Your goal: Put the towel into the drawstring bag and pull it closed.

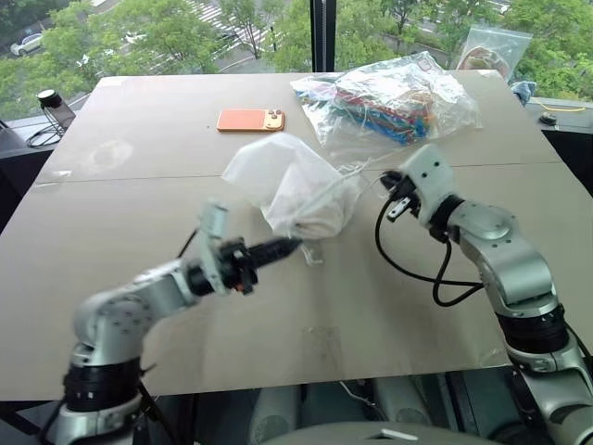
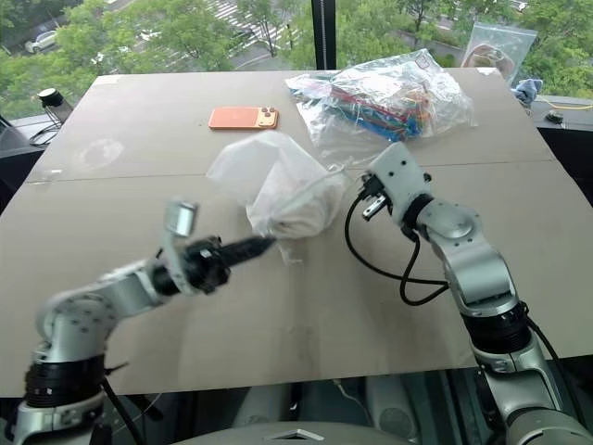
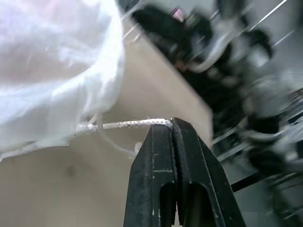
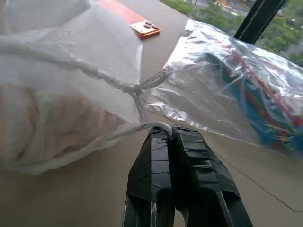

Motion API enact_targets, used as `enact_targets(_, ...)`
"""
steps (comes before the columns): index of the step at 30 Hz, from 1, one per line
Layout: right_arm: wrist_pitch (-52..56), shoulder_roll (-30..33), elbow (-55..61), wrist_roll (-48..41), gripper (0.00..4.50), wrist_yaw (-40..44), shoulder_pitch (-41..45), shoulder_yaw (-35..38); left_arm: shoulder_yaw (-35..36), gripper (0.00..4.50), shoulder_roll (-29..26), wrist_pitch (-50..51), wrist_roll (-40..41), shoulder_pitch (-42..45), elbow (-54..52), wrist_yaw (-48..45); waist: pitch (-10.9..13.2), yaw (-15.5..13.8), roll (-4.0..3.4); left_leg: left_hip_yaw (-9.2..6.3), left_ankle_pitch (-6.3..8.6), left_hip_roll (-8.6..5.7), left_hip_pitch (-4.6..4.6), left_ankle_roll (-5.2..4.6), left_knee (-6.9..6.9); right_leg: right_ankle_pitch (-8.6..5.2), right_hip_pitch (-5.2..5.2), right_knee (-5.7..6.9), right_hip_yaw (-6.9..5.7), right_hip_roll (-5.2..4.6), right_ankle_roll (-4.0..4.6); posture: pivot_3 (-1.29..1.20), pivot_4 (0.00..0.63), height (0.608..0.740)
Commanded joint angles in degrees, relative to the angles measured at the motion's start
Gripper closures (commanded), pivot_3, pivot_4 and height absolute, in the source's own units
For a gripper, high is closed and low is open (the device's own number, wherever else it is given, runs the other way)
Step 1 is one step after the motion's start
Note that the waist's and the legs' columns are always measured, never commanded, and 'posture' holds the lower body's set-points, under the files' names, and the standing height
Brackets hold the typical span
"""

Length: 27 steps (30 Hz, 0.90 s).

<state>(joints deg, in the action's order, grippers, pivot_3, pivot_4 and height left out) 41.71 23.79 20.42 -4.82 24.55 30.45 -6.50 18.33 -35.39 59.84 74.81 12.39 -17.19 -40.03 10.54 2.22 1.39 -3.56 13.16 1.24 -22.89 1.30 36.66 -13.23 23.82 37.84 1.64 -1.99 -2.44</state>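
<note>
Right gripper (image 4: pixel 171 128) pinches cord (image 4: pixel 113 82); towel (image 4: pixel 57 125) shows inside drawstring bag (image 1: pixel 292 185).

Head cameras look down over the table (image 1: pixel 139 222); wrist cameras sit close, sharing the drawstring bag (image 1: pixel 292 190).

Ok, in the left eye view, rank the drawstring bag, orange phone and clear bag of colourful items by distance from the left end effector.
1. drawstring bag, just ahead of the left end effector.
2. orange phone, farther back.
3. clear bag of colourful items, far right.
</note>
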Motion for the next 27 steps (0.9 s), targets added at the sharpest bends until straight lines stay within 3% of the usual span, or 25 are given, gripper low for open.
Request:
enact_targets(1, -3.0, -0.8, 2.3, -1.9, 4.50, -2.1, 4.0, 6.9, 6.9, 4.45, -2.5, 0.2, 12.6, 4.1, 1.5, 7.3, 0.0, 0.0, 0.00, 0.01, 0.00, 0.00, 0.00, 0.00, 0.01, 0.00, -0.02, 0.00, 0.00, 0.00, 0.00, 0.00, 0.150, 0.734)
enact_targets(5, -4.8, 2.1, 2.2, -3.6, 4.50, -1.1, 11.1, 11.8, 10.1, 4.45, -6.9, -2.8, 10.7, 12.9, 8.0, 10.8, 0.1, 0.0, -0.01, 0.01, 0.00, -0.02, 0.03, 0.00, 0.02, 0.01, -0.04, 0.00, 0.01, 0.00, 0.01, 0.00, 0.150, 0.734)
enact_targets(10, -10.2, 8.5, -3.4, -3.6, 4.50, 1.6, 22.3, 13.7, 6.5, 4.45, -12.9, -9.2, -2.7, 25.9, 17.0, 7.1, 0.2, 0.0, -0.02, -0.02, -0.01, -0.04, -0.02, 0.00, 0.03, 0.01, 0.00, 0.00, -0.02, 0.06, 0.02, 0.00, 0.150, 0.734)
enact_targets(14, -11.0, 7.7, -5.8, -6.2, 4.50, -1.1, 29.0, 17.0, 4.3, 4.45, -13.5, -14.4, -11.8, 29.1, 21.0, 4.3, 0.2, 0.2, -0.02, 0.06, -0.01, -0.04, 0.03, 0.00, -0.13, 0.01, -0.06, -0.17, 0.00, 0.01, 0.02, 0.00, 0.150, 0.734)
enact_targets(16, -9.0, 7.3, -5.6, -8.1, 4.50, -1.1, 27.8, 18.1, 3.4, 4.45, -13.5, -17.0, -16.4, 28.3, 22.8, 3.9, 0.2, 0.2, -0.02, 0.15, -0.01, -0.03, -0.01, 0.00, -0.23, 0.01, 0.07, -0.15, 0.08, 0.00, 0.02, 0.00, 0.150, 0.734)
enact_targets(18, -12.7, 10.2, -6.6, -4.4, 4.50, -0.6, 23.8, 16.9, 1.8, 4.45, -12.9, -21.1, -22.3, 28.0, 23.5, 4.6, 0.2, 0.0, -0.01, 0.13, -0.01, -0.01, -0.08, 0.00, -0.29, 0.00, 0.16, -0.16, 0.05, 0.00, 0.04, 0.00, 0.150, 0.734)
enact_targets(22, -16.3, 11.5, -8.2, -1.8, 4.50, -5.0, 24.6, 18.9, -0.4, 4.45, -11.4, -29.0, -32.5, 30.0, 25.1, 7.3, 0.2, -0.2, -0.05, 0.23, -0.01, -0.07, -0.32, 0.00, -0.26, 0.01, 0.37, -0.16, 0.10, -0.10, 0.01, 0.00, 0.150, 0.734)
enact_targets(27, -21.2, 13.4, -14.3, 2.7, 4.50, -14.5, 27.9, 23.1, -0.8, 4.45, -11.0, -42.2, -48.2, 36.0, 36.2, 19.2, 0.2, -0.2, -0.04, 0.14, -0.02, -0.08, -0.89, 0.02, -0.03, 0.02, 0.96, 0.08, 0.02, -0.09, 0.02, 0.00, 0.150, 0.734)
